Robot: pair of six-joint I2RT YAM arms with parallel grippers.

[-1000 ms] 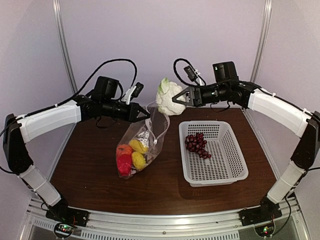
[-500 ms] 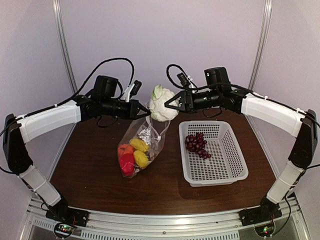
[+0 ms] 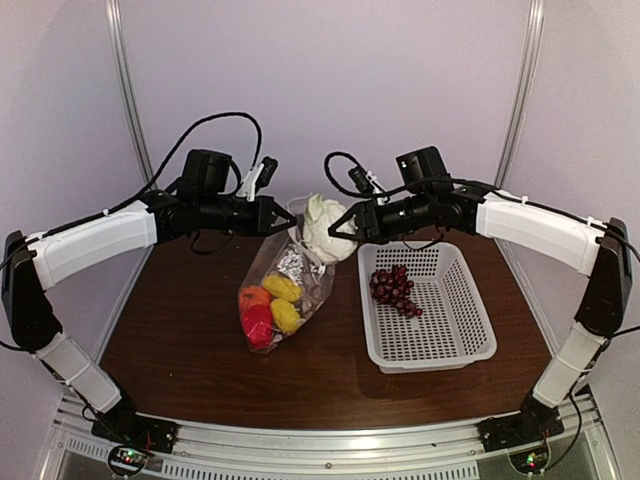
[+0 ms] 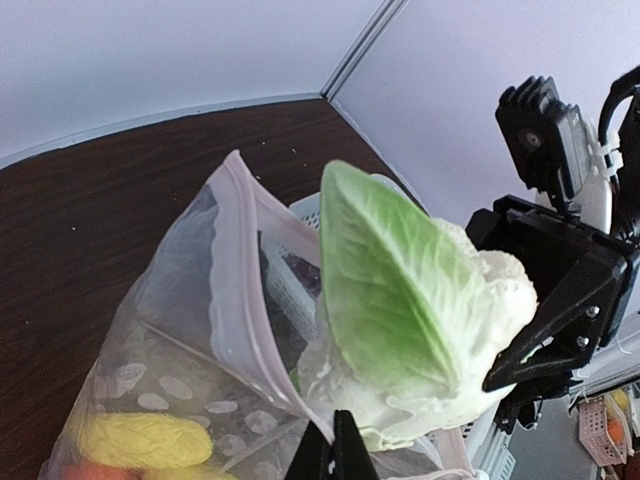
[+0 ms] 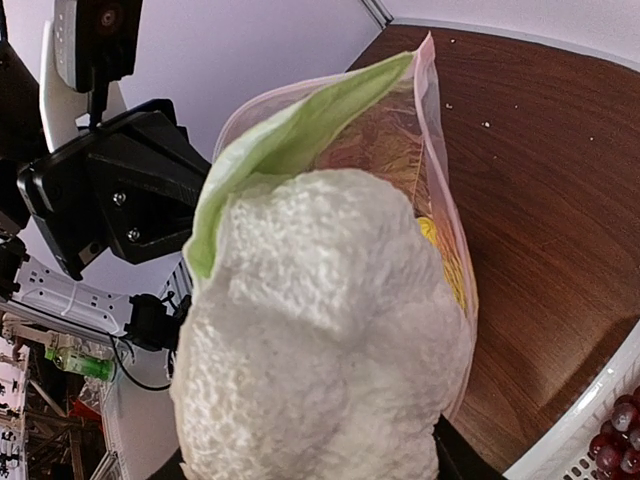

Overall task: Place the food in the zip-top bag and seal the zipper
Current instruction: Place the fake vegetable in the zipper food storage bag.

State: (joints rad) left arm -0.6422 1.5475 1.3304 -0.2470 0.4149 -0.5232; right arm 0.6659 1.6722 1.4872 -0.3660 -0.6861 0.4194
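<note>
Down to the bag (image 3: 308,285) mouth comes the cauliflower (image 3: 322,228), clamped in my right tool (image 3: 345,226) while my left tool (image 4: 335,452) pinches the rim; grapes (image 3: 393,287) and zipper (image 4: 250,300) remain.

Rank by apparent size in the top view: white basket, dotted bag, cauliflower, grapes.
1. white basket
2. dotted bag
3. cauliflower
4. grapes. The cauliflower is held higher, nearer the camera, so looks larger.
</note>
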